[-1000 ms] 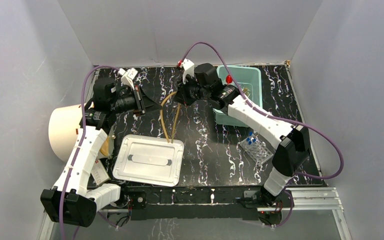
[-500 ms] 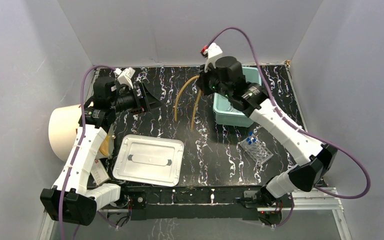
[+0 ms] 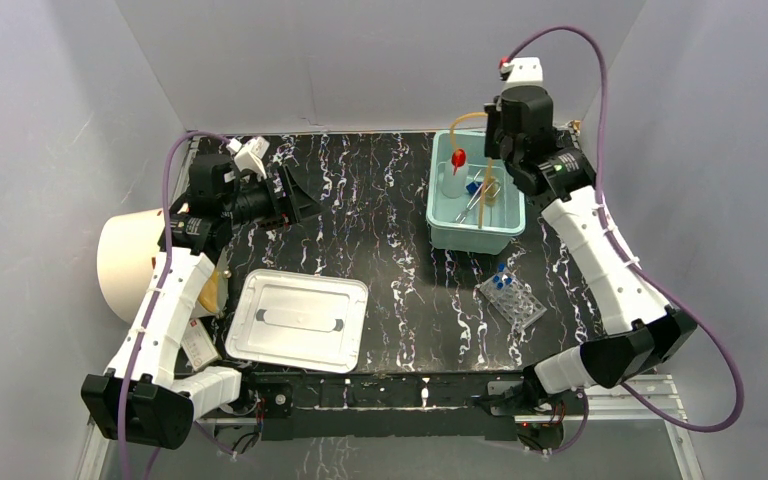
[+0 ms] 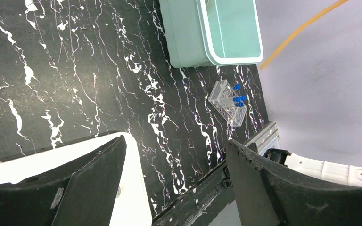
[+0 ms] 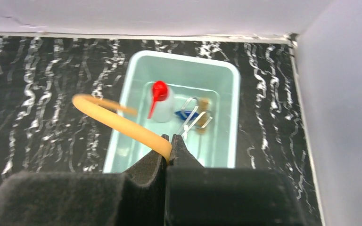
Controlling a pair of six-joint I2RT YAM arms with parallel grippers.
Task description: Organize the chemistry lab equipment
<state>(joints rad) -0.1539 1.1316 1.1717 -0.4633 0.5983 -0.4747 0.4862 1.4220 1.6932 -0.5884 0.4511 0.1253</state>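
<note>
While the right gripper (image 5: 170, 143) pinches the amber rubber tubing (image 5: 118, 121) over the teal bin (image 5: 234, 101), tubing curls away from its tips; left gripper (image 4: 174, 146) gapes, empty.

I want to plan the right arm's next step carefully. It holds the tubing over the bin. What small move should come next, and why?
Probably lower the right pincer straight down a little. It is shut on the tubing, whose loop hangs over the bin beside the bottle. Lowering first should let the tubing settle inside before release.
</note>
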